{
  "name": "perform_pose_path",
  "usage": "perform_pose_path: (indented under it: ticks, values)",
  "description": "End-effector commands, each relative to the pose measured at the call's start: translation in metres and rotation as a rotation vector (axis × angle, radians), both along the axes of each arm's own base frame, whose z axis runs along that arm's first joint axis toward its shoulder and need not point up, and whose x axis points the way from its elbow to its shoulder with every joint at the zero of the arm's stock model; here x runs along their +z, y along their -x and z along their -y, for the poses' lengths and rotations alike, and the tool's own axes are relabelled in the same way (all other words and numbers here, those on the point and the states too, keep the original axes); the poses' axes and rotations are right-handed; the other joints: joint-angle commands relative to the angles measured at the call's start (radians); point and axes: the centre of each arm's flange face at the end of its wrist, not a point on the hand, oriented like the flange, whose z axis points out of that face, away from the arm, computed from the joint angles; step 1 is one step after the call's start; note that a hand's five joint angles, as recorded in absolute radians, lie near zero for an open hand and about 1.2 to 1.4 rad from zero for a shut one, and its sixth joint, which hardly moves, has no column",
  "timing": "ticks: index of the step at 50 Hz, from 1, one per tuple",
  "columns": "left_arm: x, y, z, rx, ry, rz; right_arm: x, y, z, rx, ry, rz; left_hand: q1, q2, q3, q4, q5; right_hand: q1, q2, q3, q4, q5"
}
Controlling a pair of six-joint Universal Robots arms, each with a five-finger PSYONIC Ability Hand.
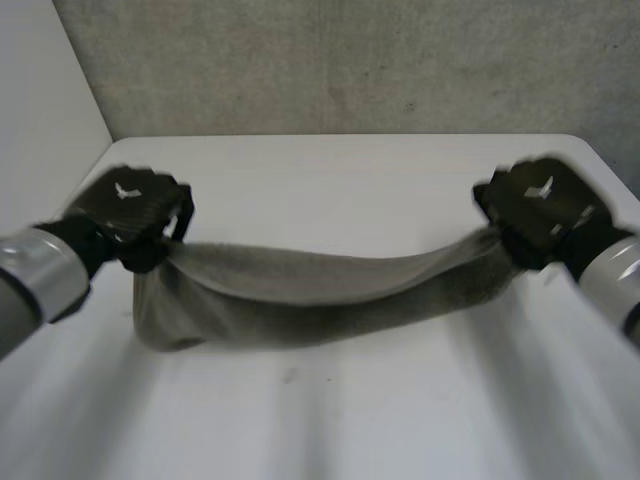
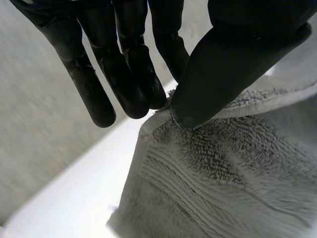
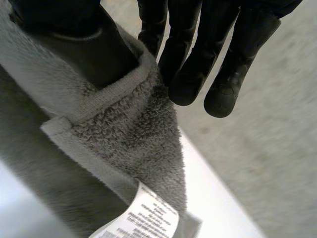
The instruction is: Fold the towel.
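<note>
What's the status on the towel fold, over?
Left hand pinching towel at one end, right hand pinching the other. Towel lifted, sagging between them over the table. Nothing in the way.

**Setting:** robot test bench, laboratory type.
- **Landmark:** white table (image 1: 330, 400) with a plain top and a rounded far corner.
- **Behind the table:** bare grey wall (image 1: 350, 60), rough and concrete-like.
- **Along the table's left side:** plain white panel (image 1: 40, 90).
- **Over the table's near corners:** left arm (image 1: 40, 275) and right arm (image 1: 615, 270), machine-built with grey joints.
- **Over the table's middle:** a single grey towel (image 1: 300, 300).
</note>
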Motion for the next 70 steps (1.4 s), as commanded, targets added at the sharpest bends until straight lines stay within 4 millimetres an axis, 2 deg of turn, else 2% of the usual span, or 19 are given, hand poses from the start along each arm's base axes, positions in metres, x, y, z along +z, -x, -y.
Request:
perform_pose_path:
  ticks: [1,7,20,25,34,39,42,44,45,47,50,52,54,58,61,63,66,68,70]
  values:
    - [0.054,-0.009,-0.039,0.010,0.110,-0.020,0.075,0.021,-0.012,-0.049,0.016,-0.114,0.217,0.179,0.180,0.179,0.197,0.061,0.073,0.059,0.053,0.055]
    - [0.047,-0.011,-0.052,0.006,0.002,0.011,0.081,0.033,-0.017,-0.070,-0.066,-0.195,0.217,0.179,0.180,0.179,0.197,0.061,0.073,0.059,0.053,0.055]
    - [-0.030,-0.010,-0.031,0.030,-0.270,0.179,0.018,0.028,0.000,0.004,-0.334,-0.338,0.217,0.179,0.180,0.179,0.197,0.061,0.073,0.059,0.053,0.055]
    - [-0.063,-0.006,0.006,0.104,-0.295,0.247,-0.021,0.012,0.015,0.063,-0.438,-0.373,0.217,0.179,0.180,0.179,0.197,0.061,0.073,0.059,0.053,0.055]
    - [-0.073,0.013,0.064,0.177,-0.230,0.292,-0.041,-0.008,0.064,0.006,-0.348,-0.426,0.217,0.179,0.180,0.179,0.197,0.061,0.073,0.059,0.053,0.055]
    - [-0.032,0.030,0.123,0.232,-0.017,0.212,0.001,-0.032,0.122,-0.081,-0.049,-0.342,0.217,0.179,0.180,0.179,0.197,0.061,0.073,0.059,0.053,0.055]
    - [-0.013,0.032,0.136,0.259,0.059,0.172,0.024,-0.037,0.138,-0.112,0.077,-0.285,0.217,0.179,0.180,0.179,0.197,0.061,0.073,0.059,0.053,0.055]
    - [0.036,0.043,0.153,0.285,0.248,0.051,0.084,-0.047,0.158,-0.168,0.363,-0.121,0.217,0.179,0.180,0.179,0.197,0.061,0.073,0.059,0.053,0.055]
    - [0.036,0.043,0.153,0.285,0.249,0.050,0.084,-0.047,0.158,-0.169,0.365,-0.120,0.217,0.179,0.180,0.179,0.197,0.061,0.073,0.059,0.053,0.055]
    - [0.085,0.047,0.159,0.313,0.430,-0.134,0.146,-0.051,0.158,-0.209,0.627,0.076,0.217,0.179,0.180,0.179,0.197,0.061,0.073,0.059,0.053,0.055]
    - [0.108,0.044,0.158,0.331,0.509,-0.230,0.171,-0.047,0.156,-0.225,0.725,0.160,0.217,0.179,0.180,0.179,0.197,0.061,0.073,0.059,0.053,0.055]
    - [0.147,0.038,0.147,0.346,0.624,-0.395,0.200,-0.043,0.147,-0.224,0.840,0.255,0.217,0.179,0.180,0.179,0.197,0.061,0.073,0.059,0.053,0.055]
    - [0.155,0.036,0.144,0.344,0.643,-0.439,0.203,-0.043,0.143,-0.218,0.841,0.260,0.217,0.179,0.180,0.179,0.197,0.061,0.073,0.059,0.053,0.055]
    - [0.143,0.035,0.141,0.344,0.584,-0.422,0.181,-0.046,0.144,-0.205,0.720,0.207,0.217,0.179,0.180,0.179,0.197,0.061,0.073,0.059,0.053,0.055]
    - [0.115,0.035,0.140,0.346,0.477,-0.363,0.144,-0.050,0.146,-0.188,0.546,0.135,0.217,0.179,0.180,0.179,0.197,0.061,0.073,0.059,0.053,0.055]
    - [0.072,0.038,0.139,0.338,0.333,-0.288,0.105,-0.062,0.139,-0.139,0.389,0.068,0.217,0.179,0.180,0.179,0.197,0.061,0.073,0.059,0.053,0.055]
    - [0.049,0.039,0.136,0.325,0.266,-0.253,0.090,-0.065,0.136,-0.112,0.342,0.046,0.168,0.130,0.131,0.130,0.147,0.061,0.073,0.059,0.053,0.055]
    - [0.007,0.042,0.128,0.268,0.148,-0.197,0.075,-0.066,0.127,-0.062,0.291,0.022,-0.381,-0.419,-0.418,-0.419,-0.402,0.061,0.073,0.059,0.053,0.055]
    - [-0.009,0.044,0.123,0.231,0.102,-0.180,0.073,-0.066,0.122,-0.049,0.287,0.018,-0.614,-0.652,-0.651,-0.652,-0.634,0.061,0.073,0.059,0.053,0.055]
